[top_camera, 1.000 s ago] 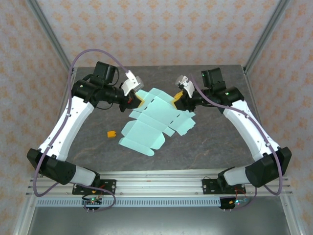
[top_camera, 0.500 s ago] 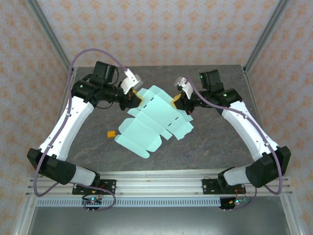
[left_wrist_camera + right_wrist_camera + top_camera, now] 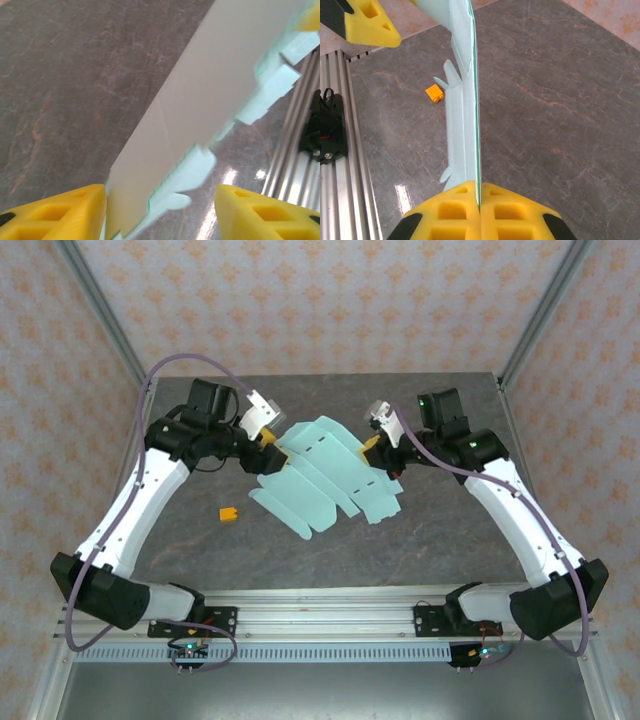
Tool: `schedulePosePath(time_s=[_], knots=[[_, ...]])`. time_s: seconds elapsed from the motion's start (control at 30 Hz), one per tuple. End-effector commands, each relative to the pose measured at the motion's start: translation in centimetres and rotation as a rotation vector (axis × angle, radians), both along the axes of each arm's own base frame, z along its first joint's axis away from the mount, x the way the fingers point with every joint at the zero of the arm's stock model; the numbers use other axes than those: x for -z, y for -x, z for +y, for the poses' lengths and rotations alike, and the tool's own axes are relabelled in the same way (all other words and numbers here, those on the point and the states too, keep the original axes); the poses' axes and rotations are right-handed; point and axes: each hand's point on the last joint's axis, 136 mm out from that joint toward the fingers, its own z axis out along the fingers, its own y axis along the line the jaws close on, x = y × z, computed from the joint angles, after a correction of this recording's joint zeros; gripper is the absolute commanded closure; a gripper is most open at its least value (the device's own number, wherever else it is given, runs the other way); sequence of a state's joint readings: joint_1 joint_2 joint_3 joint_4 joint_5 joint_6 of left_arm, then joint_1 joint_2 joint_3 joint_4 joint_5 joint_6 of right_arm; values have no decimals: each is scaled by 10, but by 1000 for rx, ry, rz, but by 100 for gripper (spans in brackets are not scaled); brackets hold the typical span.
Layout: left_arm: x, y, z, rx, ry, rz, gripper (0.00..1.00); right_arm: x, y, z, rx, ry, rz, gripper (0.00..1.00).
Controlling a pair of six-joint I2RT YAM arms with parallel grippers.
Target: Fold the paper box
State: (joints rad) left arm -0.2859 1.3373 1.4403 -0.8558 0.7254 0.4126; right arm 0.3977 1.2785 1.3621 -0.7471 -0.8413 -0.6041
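Observation:
The paper box (image 3: 320,475) is a flat mint-blue die-cut sheet with rounded flaps, held tilted above the grey table between the two arms. My right gripper (image 3: 372,448) is shut on the sheet's right edge. In the right wrist view the sheet (image 3: 465,125) stands edge-on, pinched between the yellow pads at the right gripper (image 3: 480,192). My left gripper (image 3: 268,445) sits at the sheet's left edge with its jaws wide apart. In the left wrist view the sheet (image 3: 200,110) runs close beside the left finger (image 3: 75,210), and the left gripper (image 3: 160,200) is open.
A tiny orange piece (image 3: 229,513) lies on the table left of the sheet, also seen from the right wrist (image 3: 434,93). An aluminium rail (image 3: 320,625) runs along the near edge. Metal frame posts (image 3: 545,315) stand at the back corners.
The left gripper has opened and let go of the sheet's left edge. The right gripper has shut on the right edge, and the sheet now hangs steeper and slightly further back.

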Motion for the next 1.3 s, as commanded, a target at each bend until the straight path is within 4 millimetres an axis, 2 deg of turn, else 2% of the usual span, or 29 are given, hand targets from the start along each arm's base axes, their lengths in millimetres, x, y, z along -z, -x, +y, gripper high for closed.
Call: schedulePosePath(time_s=[0.0, 0.07, 0.1, 0.13, 0.3, 0.37, 0.53, 0.8, 1.1, 1.27], knots=[[-15, -7, 8, -35, -4, -131, 31, -20, 15, 0, -31, -31, -3, 100], [-17, -3, 2, 9, 20, -151, 28, -24, 18, 1, -42, -38, -3, 100], [-17, -1, -2, 33, 45, -157, 22, -26, 18, 1, -49, -43, -5, 100], [-18, 0, -7, 57, 74, -168, 20, -27, 18, 3, -59, -47, -5, 100], [-12, -7, -15, 98, 108, -219, 21, -31, 18, 7, -84, -57, 20, 100], [-12, -7, -19, 125, 118, -215, 25, -31, 17, 6, -76, -56, 10, 100], [-25, 1, -33, 197, 206, -168, 47, -30, 11, 5, -50, -48, -9, 100], [-30, 5, -35, 199, 244, -155, 78, -28, -3, 0, 17, -26, -51, 100], [-40, 7, -40, 159, 321, -72, 90, -25, -22, -8, 151, 20, -181, 100], [-32, 7, -37, 95, 321, 7, 93, -31, -30, -17, 242, 47, -320, 100]])
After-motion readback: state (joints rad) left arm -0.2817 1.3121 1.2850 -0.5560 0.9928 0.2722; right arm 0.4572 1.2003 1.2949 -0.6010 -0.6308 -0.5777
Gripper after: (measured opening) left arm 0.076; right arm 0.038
